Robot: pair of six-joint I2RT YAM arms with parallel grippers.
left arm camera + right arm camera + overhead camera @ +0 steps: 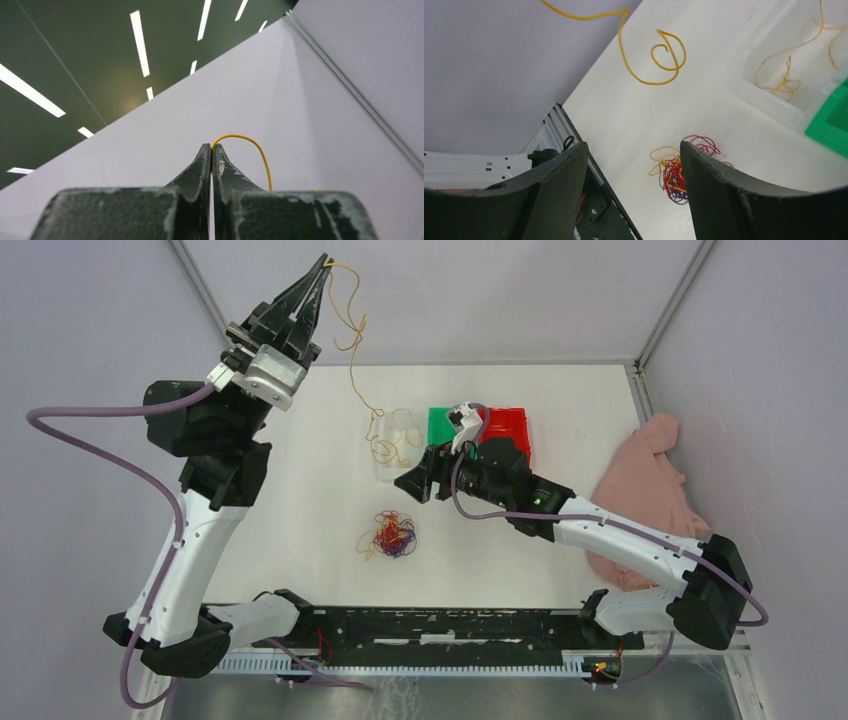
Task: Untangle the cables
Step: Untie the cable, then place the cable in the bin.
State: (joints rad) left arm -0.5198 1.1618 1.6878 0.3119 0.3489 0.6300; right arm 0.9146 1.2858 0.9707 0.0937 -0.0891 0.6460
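My left gripper [320, 272] is raised high at the back left, shut on one end of a long yellow cable [352, 350]. The cable hangs down in loops above the table beside a clear tray [378, 470]. In the left wrist view the fingertips [205, 152] are pressed together with the yellow cable [252, 145] arching out of them. A tangle of red, yellow and dark blue-purple cables [390, 535] lies on the table's middle front. My right gripper [412, 483] is open and empty, above and behind the tangle [676, 172]. The hanging cable's curled end [664, 52] dangles in the air.
The clear tray [769, 102] holds more loose yellow cable [786, 75]. A green bin [445, 425] and a red bin [510, 425] stand behind my right arm. A pink cloth [650, 490] lies at the right edge. Grey walls enclose the table.
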